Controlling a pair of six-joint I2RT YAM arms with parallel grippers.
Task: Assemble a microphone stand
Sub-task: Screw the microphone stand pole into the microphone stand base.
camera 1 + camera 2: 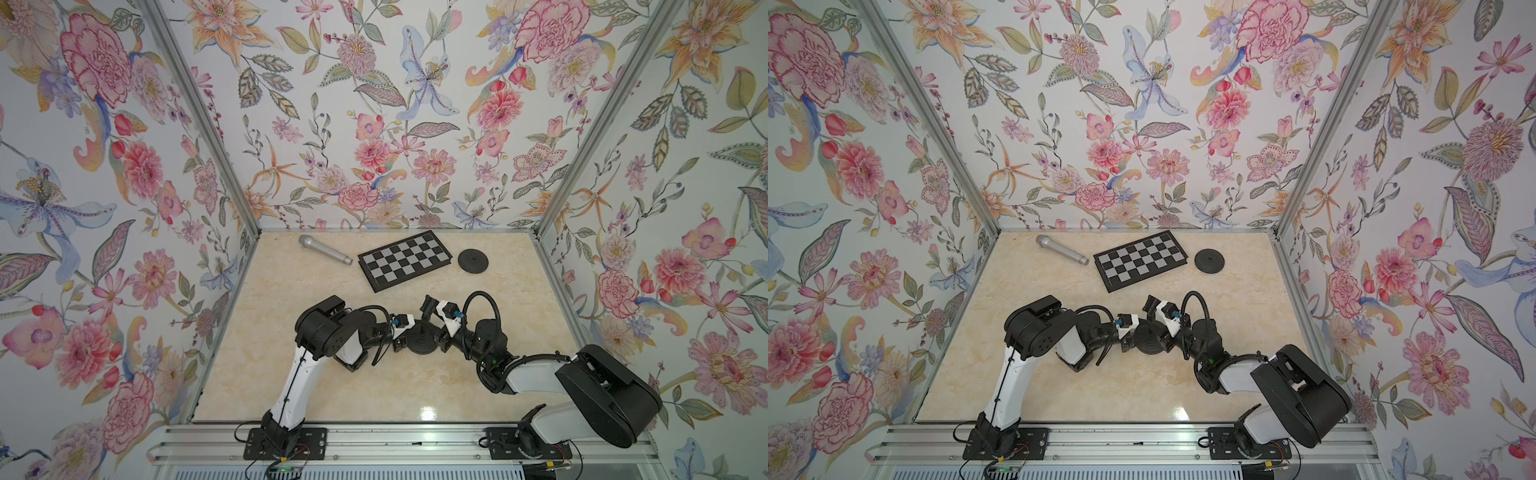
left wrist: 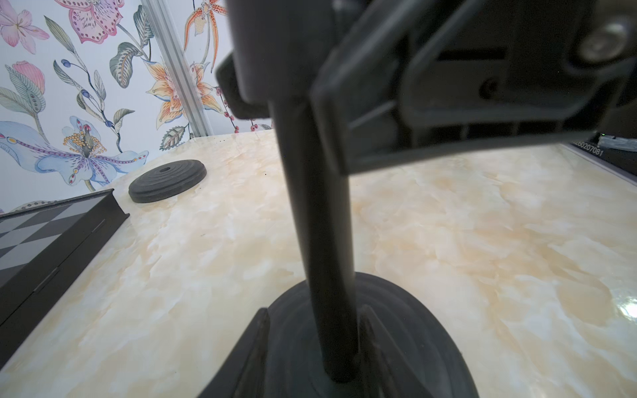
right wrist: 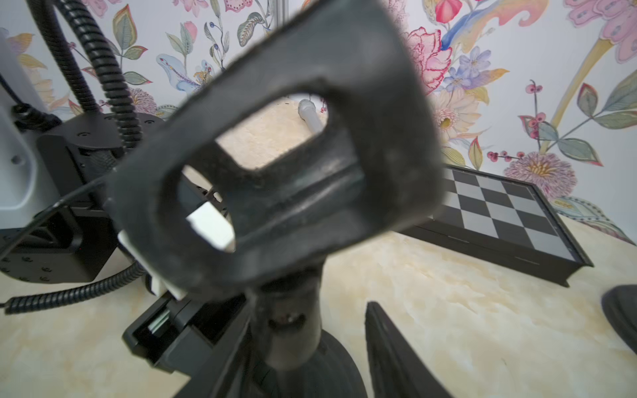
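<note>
Right wrist view: right gripper released around the stand pole; left gripper grasp unclear.

- This is a robot test booth of the kind found in a lab, dressed to look homely.
- Flowered wallpaper covers three flat panels that box in a small tabletop. Bare metal posts run up the corners where the panels meet.
- Two robot arms, the left arm and the right arm, are bolted on black plates to a metal rail along the front edge.
- Ribbed cable hoses loop off the arms, and thin wires trail from the plates.
- The tabletop has a glossy marble-look surface. A chequered board and a microphone lie on it like props, near the back panel.
</note>
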